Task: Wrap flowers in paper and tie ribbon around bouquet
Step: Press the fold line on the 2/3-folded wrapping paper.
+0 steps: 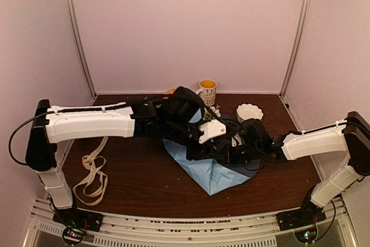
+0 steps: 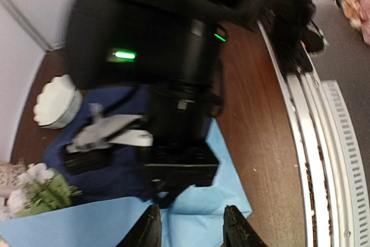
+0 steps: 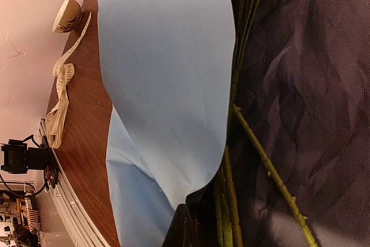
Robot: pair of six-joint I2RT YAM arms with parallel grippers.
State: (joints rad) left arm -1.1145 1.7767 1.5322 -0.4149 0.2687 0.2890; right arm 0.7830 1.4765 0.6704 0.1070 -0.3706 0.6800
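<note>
Brown desk (image 1: 144, 192): paper (image 1: 214, 172) lies mid-desk with the flowers (image 3: 231, 85) on its navy side; left gripper (image 2: 191, 229) jaws stand part-open over it, right gripper (image 3: 184, 232) jaws shut beside them; ribbon (image 1: 92, 177) near left.

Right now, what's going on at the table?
Both arms meet over the paper mid-table. The right hand is shut, apparently pinching the edge of a light blue flap folded over the stems of the flowers, which lie on the paper's navy side. The left hand hovers part-open well above the paper. The ribbon lies untouched at the left, so tying hasn't started.
</note>
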